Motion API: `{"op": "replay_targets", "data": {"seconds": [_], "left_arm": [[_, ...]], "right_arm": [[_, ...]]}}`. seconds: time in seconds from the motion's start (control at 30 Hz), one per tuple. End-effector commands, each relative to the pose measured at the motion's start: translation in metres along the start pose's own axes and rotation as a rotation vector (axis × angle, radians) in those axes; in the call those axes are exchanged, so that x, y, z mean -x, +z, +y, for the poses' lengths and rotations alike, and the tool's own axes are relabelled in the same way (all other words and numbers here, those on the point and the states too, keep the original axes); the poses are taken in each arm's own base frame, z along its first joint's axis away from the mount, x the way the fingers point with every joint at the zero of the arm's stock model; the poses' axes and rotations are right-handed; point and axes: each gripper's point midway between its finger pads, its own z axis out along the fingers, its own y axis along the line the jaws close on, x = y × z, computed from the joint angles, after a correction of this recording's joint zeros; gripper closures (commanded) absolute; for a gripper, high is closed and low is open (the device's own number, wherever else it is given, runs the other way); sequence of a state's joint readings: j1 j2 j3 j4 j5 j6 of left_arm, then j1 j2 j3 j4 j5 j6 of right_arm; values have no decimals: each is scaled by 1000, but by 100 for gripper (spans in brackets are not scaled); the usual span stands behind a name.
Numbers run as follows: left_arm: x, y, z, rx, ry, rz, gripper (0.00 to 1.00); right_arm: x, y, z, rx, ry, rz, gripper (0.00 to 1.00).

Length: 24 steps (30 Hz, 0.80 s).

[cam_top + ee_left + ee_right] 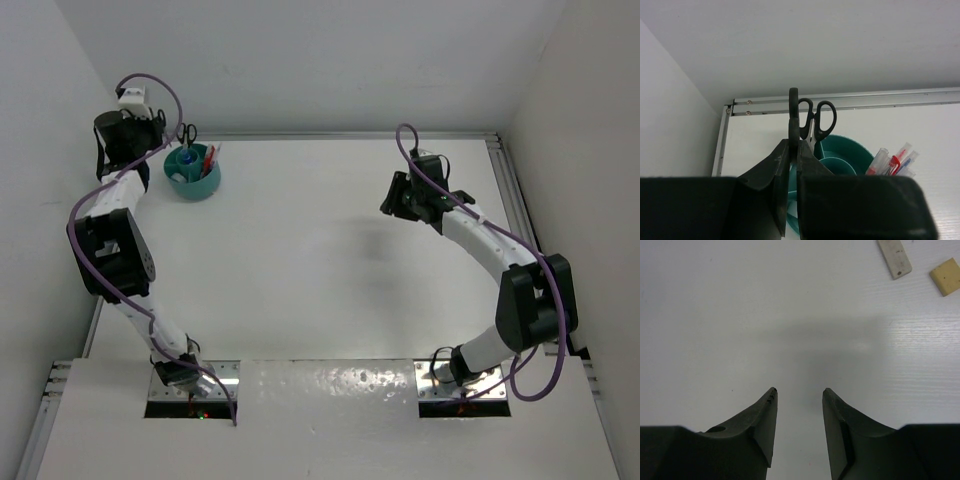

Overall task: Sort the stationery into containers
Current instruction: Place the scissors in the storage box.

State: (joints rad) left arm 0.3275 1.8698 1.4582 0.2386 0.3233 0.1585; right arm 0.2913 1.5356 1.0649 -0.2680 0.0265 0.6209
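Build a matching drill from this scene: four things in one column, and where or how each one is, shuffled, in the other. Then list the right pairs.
Things
1. scissors
2. pens
3. beige block
4. right gripper

Place or state
A. lying flat on the table
B. open, nothing between its fingers
C. standing in the teal organiser, black handles up
D. leaning in the organiser, red parts showing

Pairs: 1-C, 2-D, 3-A, 4-B
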Motion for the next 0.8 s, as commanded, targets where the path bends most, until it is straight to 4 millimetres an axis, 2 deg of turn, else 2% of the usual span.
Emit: {"op": "replay_targets", "data": {"seconds": [0.0,0.1,0.23,0.4,0.53,0.7,0.77], "left_arm": [[-3,4,1,-27,56,-15,100],[-18,12,1,-35,79,1,100],[-22,18,0,-53,87,4,100],[-40,21,-10,-107,76,37,100],[-53,25,-8,-101,65,61,99],[-58,30,-5,-92,65,73,80],[-61,30,-3,-90,56,83,68]], "right_arm": [[16,-6,4,-4,5,-41,59],[16,-8,2,-14,5,-41,59],[15,-10,0,-23,6,-43,59],[14,-12,-3,-33,11,-43,59],[16,-15,-2,-36,7,-46,59],[18,-18,-5,-54,-1,-50,59],[17,-19,-5,-54,1,-52,59]]}}
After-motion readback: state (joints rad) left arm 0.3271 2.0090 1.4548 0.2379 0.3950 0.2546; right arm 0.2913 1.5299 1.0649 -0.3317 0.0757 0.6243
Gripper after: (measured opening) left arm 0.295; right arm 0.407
